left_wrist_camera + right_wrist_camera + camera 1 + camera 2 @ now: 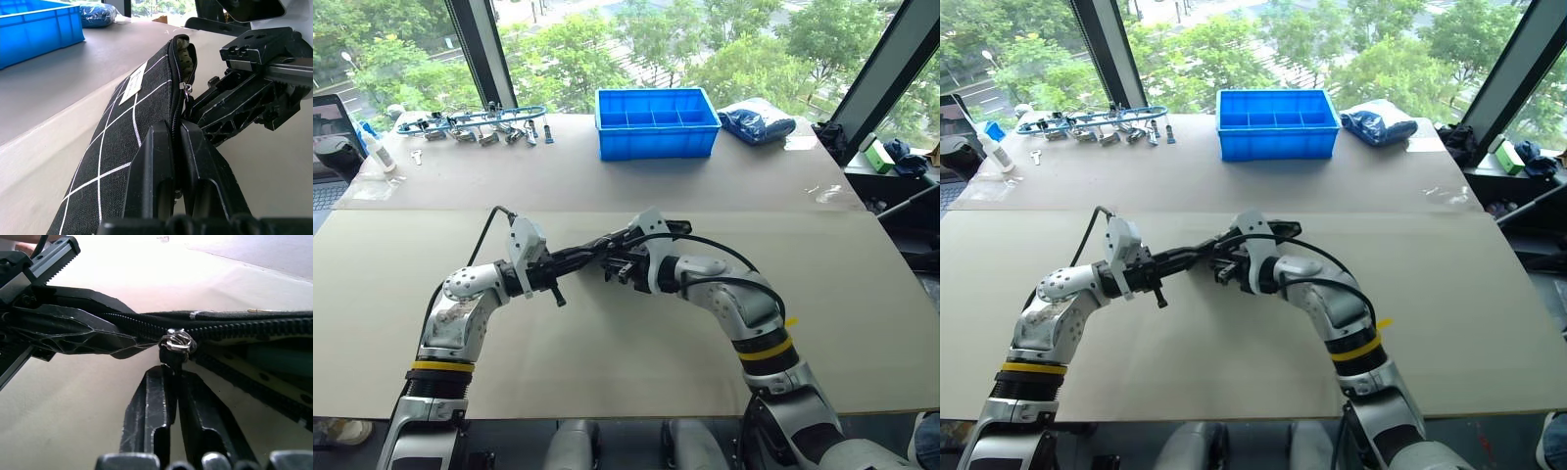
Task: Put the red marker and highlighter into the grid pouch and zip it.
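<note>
Now the zipping step is in hand. The grid pouch (132, 122) is held up off the desk (636, 362) between the two arms, in the middle of the scene. The left gripper (177, 147) has its fingers closed on the pouch's zipper edge near one end, steadying it. The right gripper (171, 382) has its fingers pinched together on the short strap hanging under the zipper's small metal ring (177, 340). From the left wrist view, the zipper looks shut along the stretch nearest the left fingers, while the far end of the pouch gapes open.

Judging by that, the next move calls for the right gripper to draw the slider along the teeth toward the open end while the left keeps the fabric taut. A slack pouch could let the slider snag, and the strap could slip out of the pinch.

Several things are hard to make out. A pale green shape shows through the open part of the zipper in the right wrist view, which may be the highlighter (279, 360), but I cannot be sure. The red marker cannot be made out, so whether it is inside is unclear. In the head views the pouch is a thin dark strip mostly covered by the grippers. A blue bin (656, 122) sits well behind, at the back of the desk.
</note>
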Robot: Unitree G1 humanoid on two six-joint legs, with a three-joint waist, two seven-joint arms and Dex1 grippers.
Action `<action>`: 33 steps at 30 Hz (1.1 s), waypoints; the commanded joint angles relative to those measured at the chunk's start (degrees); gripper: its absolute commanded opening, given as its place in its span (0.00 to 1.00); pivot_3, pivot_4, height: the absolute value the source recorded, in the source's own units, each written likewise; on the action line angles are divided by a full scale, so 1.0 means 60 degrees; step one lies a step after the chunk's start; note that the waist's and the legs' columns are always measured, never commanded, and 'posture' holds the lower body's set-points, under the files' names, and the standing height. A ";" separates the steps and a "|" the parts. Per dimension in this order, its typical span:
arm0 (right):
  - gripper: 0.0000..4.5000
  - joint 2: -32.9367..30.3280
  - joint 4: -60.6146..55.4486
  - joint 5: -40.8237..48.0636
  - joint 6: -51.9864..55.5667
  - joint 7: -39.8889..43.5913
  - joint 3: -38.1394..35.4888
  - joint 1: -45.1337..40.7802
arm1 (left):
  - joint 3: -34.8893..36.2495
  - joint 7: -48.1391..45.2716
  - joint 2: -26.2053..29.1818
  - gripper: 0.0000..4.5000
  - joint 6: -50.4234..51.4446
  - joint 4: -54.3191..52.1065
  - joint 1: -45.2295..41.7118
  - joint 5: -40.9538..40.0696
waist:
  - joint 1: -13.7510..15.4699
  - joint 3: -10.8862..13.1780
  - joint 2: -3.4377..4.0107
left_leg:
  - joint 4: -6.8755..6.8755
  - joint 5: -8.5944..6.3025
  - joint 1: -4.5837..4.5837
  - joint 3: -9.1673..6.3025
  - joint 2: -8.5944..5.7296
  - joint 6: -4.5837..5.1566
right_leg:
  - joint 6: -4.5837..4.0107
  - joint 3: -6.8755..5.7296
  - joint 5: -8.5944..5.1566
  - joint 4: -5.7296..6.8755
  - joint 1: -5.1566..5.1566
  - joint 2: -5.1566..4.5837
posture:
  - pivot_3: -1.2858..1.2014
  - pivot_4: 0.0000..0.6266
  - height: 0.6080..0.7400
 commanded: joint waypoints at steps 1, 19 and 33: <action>0.01 -0.0144 -0.0668 0.0208 -0.0191 0.0370 -0.0140 0.0000 | 0.0112 0.0039 -0.0023 0.00 -0.0027 -0.0419 -0.0004 -0.0200 | 0.0005 0.0000 0.0000 | 0.0000 0.0000 0.0000 0.0000 -0.0001 0.0000 | 0.0000 0.0000 0.0000 0.0000 0.0000 -0.0001 | 0.52 0.24 1.00; 0.01 -0.6041 -0.2471 0.1071 -0.0035 0.3193 -0.3114 0.2239 | 0.0132 0.0043 -0.0033 0.00 -0.0099 -0.0452 0.0156 -0.0164 | 0.0215 0.0001 -0.0002 | 0.0002 -0.0007 -0.0005 0.0004 -0.0006 0.0012 | 0.0003 0.0000 -0.0001 -0.0033 0.0011 -0.0008 | 0.52 0.24 1.00; 0.65 -0.6245 -0.2324 0.1665 -0.0270 0.3726 -0.3217 0.2720 | -0.0077 -0.0238 -0.0074 0.00 -0.0312 -0.0227 -0.0131 -0.0146 | 0.0157 0.0001 -0.0003 | 0.0000 -0.0007 0.0004 0.0001 -0.0001 0.0012 | 0.0002 0.0018 -0.0002 -0.0025 0.0009 0.0004 | 0.52 0.24 1.00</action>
